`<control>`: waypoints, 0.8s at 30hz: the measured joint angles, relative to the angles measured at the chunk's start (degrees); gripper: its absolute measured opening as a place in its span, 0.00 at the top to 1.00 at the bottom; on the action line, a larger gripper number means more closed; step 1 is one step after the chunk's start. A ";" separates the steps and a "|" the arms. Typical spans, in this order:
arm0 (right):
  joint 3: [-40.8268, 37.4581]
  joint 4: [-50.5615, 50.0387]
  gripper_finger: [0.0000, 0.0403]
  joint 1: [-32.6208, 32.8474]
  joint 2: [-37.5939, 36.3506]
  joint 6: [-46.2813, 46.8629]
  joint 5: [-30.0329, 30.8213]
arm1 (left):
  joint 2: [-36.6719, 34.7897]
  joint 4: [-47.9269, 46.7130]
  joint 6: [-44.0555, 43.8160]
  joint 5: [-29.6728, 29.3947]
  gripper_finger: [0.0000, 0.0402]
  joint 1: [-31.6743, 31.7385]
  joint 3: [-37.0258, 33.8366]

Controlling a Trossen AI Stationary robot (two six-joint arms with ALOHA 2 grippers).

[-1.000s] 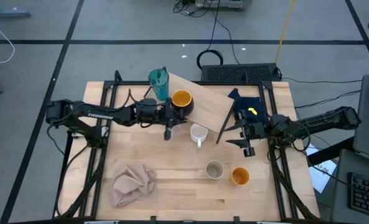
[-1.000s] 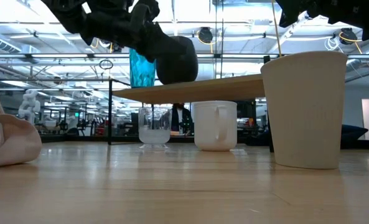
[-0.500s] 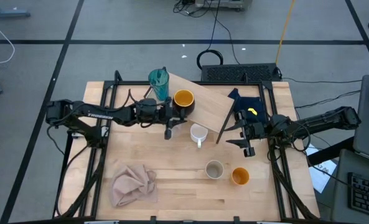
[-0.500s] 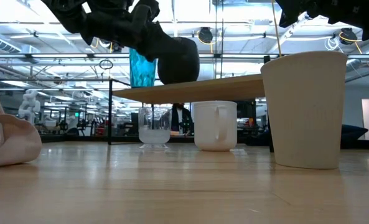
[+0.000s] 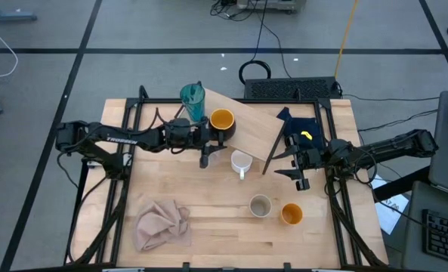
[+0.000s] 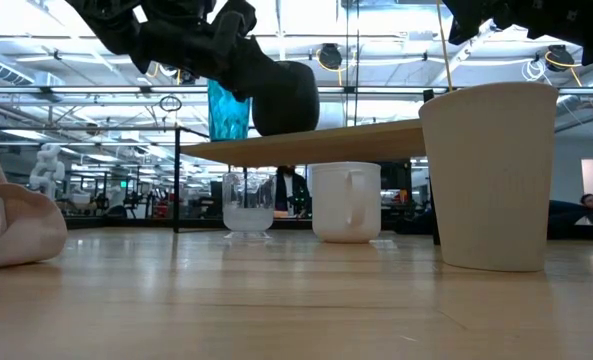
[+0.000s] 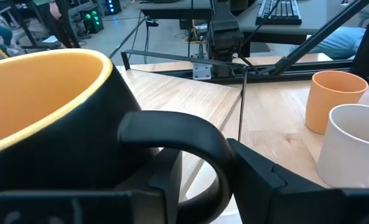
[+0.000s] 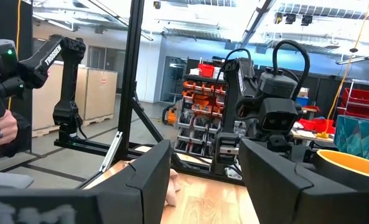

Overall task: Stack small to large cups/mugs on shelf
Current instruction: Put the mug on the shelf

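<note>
My left tool (image 7: 200,180) has its fingers slightly parted around the handle of the black mug with orange inside (image 5: 221,122), which stands on the light-wood shelf board (image 5: 254,128). My right tool (image 5: 302,168) waits open, empty, beside the shelf.

Two dark jointed arms (white "TROSSEN" lettering), black cables alongside.

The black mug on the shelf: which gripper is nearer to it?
Left. The left gripper is right at the black mug, its fingers either side of the handle. The right gripper waits off the shelf's other end.
</note>
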 joint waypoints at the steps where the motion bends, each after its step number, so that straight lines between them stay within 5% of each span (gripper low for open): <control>1: 0.00 0.00 0.55 0.00 0.00 0.00 0.00 | 0.00 0.00 0.13 0.38 0.69 0.00 0.00; 24: 0.00 -0.81 0.55 0.00 0.00 0.01 -0.01 | -0.22 -3.74 -0.15 1.83 0.69 0.75 -0.02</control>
